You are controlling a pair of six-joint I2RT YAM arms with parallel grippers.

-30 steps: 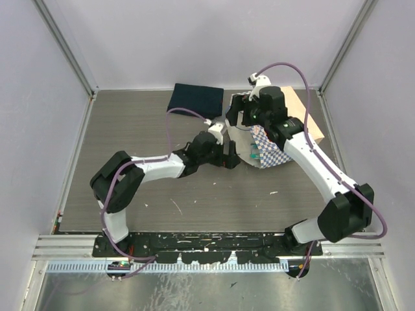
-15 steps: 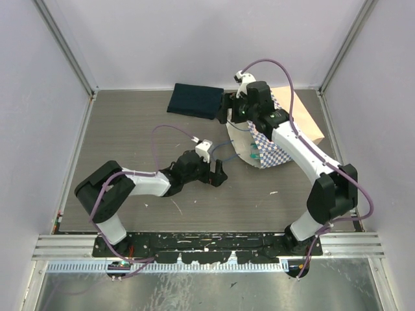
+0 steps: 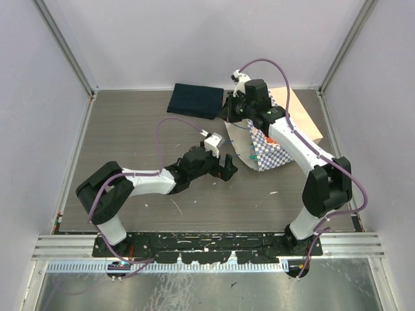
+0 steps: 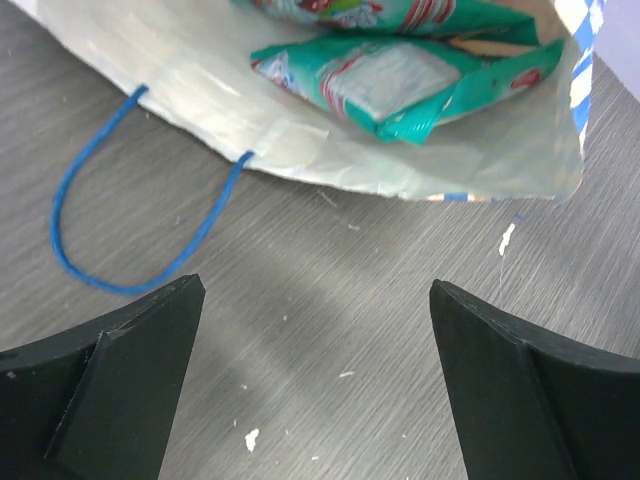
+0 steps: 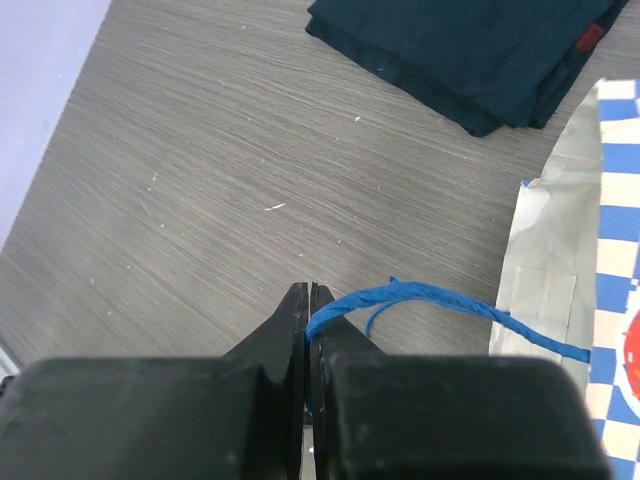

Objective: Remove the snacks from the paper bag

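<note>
- Two teal snack pouches [image 4: 400, 85] lie inside the mouth of the paper bag [image 3: 267, 154], one partly over the other.
- The checkered bag lies on its side on the grey table [image 3: 130, 129], its cream interior facing the left gripper [image 4: 315, 290].
- The right gripper [image 5: 308, 320] is pinched tight on a blue cord handle [image 5: 420, 298] at the bag's far rim.
- The other cord handle [image 4: 100, 260] rests slack on the table.
- The left gripper is spread wide and holds nothing, just before the bag's mouth.
- A navy folded cloth [image 3: 194, 99] lies beyond the right gripper.
</note>
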